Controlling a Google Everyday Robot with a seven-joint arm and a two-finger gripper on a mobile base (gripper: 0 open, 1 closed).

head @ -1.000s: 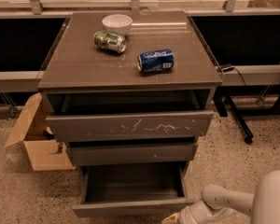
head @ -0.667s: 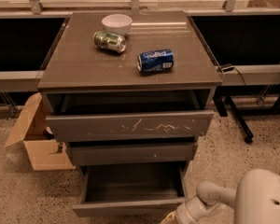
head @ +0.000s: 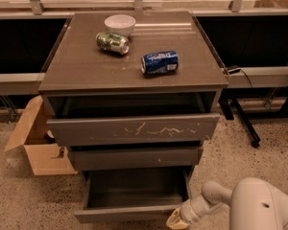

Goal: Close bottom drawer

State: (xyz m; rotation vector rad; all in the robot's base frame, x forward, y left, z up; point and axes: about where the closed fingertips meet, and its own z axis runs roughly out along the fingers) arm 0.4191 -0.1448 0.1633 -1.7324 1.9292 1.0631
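The bottom drawer (head: 129, 213) is the lowest of three grey-brown drawers. It is pulled far out, and its shallow dark box shows empty. Its plain front runs along the bottom edge of the camera view. My gripper (head: 176, 220) sits at the right end of that drawer front, low in the view, at the end of my white arm (head: 209, 201). It looks to be touching or very close to the front's right corner.
The top drawer (head: 132, 130), with white scratches, and the middle drawer (head: 134, 157) are also partly open. On the cabinet top lie a white bowl (head: 120, 24), a green can (head: 112, 42) and a blue can (head: 159, 62). An open cardboard box (head: 36, 145) stands on the floor at left.
My arm has shifted left and down, bringing the gripper closer to the right end of the bottom drawer's front. The drawers have not visibly moved.
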